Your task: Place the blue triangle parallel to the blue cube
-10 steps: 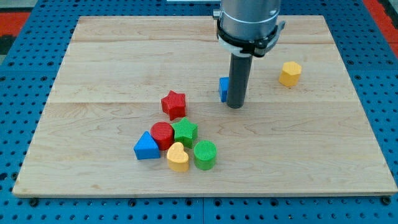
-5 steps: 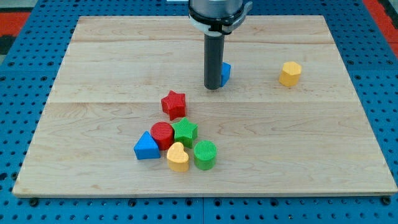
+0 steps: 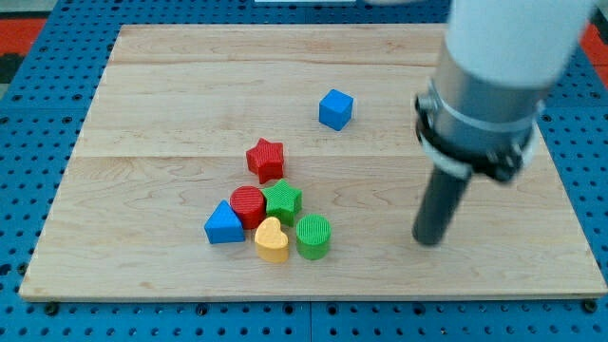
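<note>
The blue triangle (image 3: pixel 224 224) lies at the left end of a cluster low on the board, touching the red cylinder (image 3: pixel 249 205). The blue cube (image 3: pixel 335 109) sits alone above and to the right of the cluster, near the board's middle top. My tip (image 3: pixel 429 240) rests on the board at the lower right, far to the right of the cluster and well below and right of the blue cube. It touches no block.
A red star (image 3: pixel 266 159) stands above the cluster. The cluster also holds a green star (image 3: pixel 283 200), a yellow heart (image 3: pixel 272 240) and a green cylinder (image 3: pixel 313 237). The arm's body hides the upper right of the wooden board (image 3: pixel 142 114).
My tip left the blue cube's side and swept to the lower right of the board. The blue cube now shows fully. The yellow block at the upper right is now hidden by the arm.
</note>
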